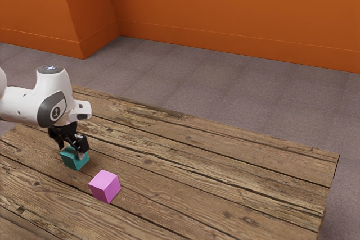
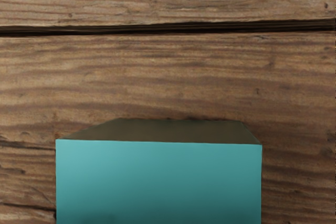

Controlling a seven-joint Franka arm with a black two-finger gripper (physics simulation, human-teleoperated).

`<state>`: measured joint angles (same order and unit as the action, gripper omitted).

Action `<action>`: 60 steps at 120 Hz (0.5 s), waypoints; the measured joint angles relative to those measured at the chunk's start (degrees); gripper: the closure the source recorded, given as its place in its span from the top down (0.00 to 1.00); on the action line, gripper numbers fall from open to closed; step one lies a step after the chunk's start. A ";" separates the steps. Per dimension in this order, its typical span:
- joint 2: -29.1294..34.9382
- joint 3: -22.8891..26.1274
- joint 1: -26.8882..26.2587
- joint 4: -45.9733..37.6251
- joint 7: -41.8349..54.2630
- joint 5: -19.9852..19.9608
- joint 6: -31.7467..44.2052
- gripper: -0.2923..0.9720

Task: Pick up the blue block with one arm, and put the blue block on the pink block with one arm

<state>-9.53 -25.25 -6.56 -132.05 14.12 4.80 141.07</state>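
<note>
While jaws hang right over blue block (image 1: pixel 75 159), near counter (image 1: pixel 225 161) edge at exterior view's left, I cannot tell if they pinch it. I'd centre grip, close square on flat faces, lift straight; pink block (image 1: pixel 104 186) sits near, apart.

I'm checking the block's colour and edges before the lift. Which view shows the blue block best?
The wrist view: the blue block sits large just under the camera, top face and one side plain against the table. The exterior view shows it small, partly covered by the gripper, near the pink block.
</note>
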 joint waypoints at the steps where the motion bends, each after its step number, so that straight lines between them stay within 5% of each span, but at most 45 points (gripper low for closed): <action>1: -0.05 0.02 0.01 -0.01 0.04 -0.12 0.01 0.77; 60: -3.31 4.30 4.99 1.86 1.81 -1.87 -0.07 0.77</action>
<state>-12.85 -20.95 -1.57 -130.19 15.92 2.93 141.00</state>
